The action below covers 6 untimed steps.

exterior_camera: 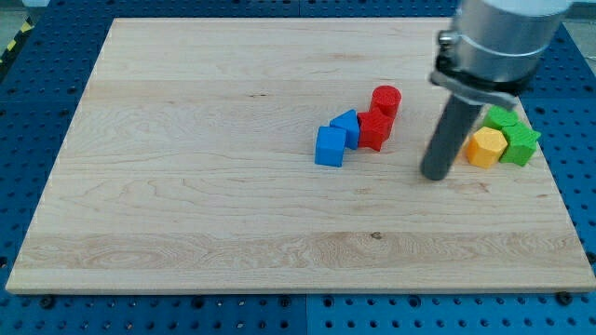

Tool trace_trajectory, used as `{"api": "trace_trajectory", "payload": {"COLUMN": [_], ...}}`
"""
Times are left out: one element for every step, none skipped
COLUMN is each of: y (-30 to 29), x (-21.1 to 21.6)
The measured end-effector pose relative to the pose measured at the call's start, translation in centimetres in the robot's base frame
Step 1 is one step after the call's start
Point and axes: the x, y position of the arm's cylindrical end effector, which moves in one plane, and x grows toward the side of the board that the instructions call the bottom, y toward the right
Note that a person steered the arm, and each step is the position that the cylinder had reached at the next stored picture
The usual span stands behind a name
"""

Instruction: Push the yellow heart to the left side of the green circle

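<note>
My tip (434, 174) rests on the board at the view's right, just left of an orange-yellow block (485, 147) whose shape I cannot make out for sure. Two green blocks touch that block: one (521, 145) on its right and one (502, 118) above it, partly hidden behind the rod. Their shapes are unclear. The tip stands a short gap left of the orange-yellow block, not touching it.
Left of the tip lies a cluster: a blue cube (330, 146), a second blue block (346, 126), a red block (374, 130) and a red cylinder (386, 99). The wooden board (186, 186) lies on a blue perforated table. The board's right edge is near the green blocks.
</note>
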Motion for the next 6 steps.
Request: {"api": "trace_trajectory", "payload": {"y": [-0.3, 2.3, 3.1, 2.1, 2.1, 2.6], "x": [-1.0, -3.2, -4.2, -4.2, -4.5, -5.1]}}
